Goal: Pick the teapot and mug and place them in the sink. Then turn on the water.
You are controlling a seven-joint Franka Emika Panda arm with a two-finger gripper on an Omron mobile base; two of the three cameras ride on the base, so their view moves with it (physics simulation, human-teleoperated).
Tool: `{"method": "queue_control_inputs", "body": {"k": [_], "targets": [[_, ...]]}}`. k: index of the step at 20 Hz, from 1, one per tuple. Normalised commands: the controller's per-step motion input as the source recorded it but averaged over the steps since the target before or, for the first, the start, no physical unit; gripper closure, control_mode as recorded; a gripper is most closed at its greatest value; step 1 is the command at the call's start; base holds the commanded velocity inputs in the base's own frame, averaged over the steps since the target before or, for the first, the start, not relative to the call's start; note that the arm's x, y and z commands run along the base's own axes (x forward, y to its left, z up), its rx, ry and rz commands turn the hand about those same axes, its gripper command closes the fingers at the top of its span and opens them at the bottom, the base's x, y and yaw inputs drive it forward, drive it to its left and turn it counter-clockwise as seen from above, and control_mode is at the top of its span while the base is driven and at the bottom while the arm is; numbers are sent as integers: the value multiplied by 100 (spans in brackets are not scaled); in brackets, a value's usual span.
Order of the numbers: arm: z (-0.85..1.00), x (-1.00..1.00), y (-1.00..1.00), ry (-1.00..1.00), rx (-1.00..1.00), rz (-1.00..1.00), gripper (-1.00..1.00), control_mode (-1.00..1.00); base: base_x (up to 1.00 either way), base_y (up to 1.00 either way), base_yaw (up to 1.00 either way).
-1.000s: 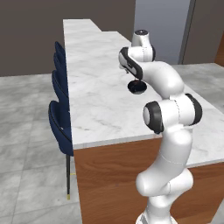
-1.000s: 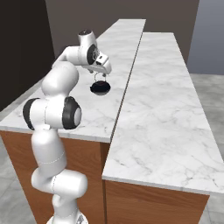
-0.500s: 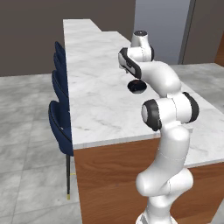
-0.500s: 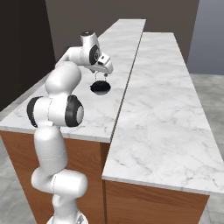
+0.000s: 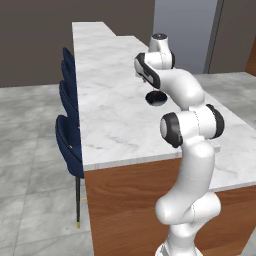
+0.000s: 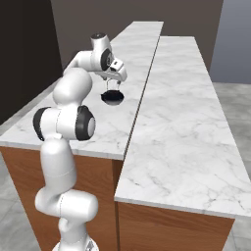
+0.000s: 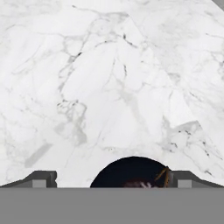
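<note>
White marble everywhere, and right over it the hand (image 6: 112,89) hangs pointing straight down, its two dark fingers (image 7: 43,177) spread wide apart with nothing clamped between them. Directly under it sits the teapot (image 6: 112,98), a squat rounded thing that looks dark from both base cameras. In the hand view, its dome rises at the bottom between the fingertips with a reddish patch on top. The fingers reach down close to its rim on either side, though I cannot tell if they touch it.

The teapot (image 5: 156,98) stands on the table (image 6: 122,132) much nearer its near end than its far end, close to the long edge where this slab meets a second marble slab (image 6: 181,122) running alongside it. The marble around the pot is pale with grey veins.

Moving outward, the white arm (image 5: 187,125) bends up from its base at the near end of the table and arches over the top. Along the table's opposite long edge stands a row of dark blue chairs (image 5: 67,140), tucked in close. Wood panelling (image 5: 125,200) faces the near end, and grey tiled floor (image 5: 35,165) lies beyond the chairs.
</note>
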Motion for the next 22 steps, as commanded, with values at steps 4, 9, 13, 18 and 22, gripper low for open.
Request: {"method": "queue_control_inputs", "body": {"k": [4, 9, 13, 18, 22], "targets": [[-9, 0, 0, 2, 0, 0, 100, -100, 0, 0, 0], [-9, 0, 0, 2, 0, 0, 100, -100, 0, 0, 0], [-6, 0, 0, 0, 0, 0, 100, -100, 0, 0, 0], [-1, 0, 0, 2, 0, 0, 100, -100, 0, 0, 0], [0, 0, -3, 3, 0, 0, 100, -100, 0, 0, 0]]}}
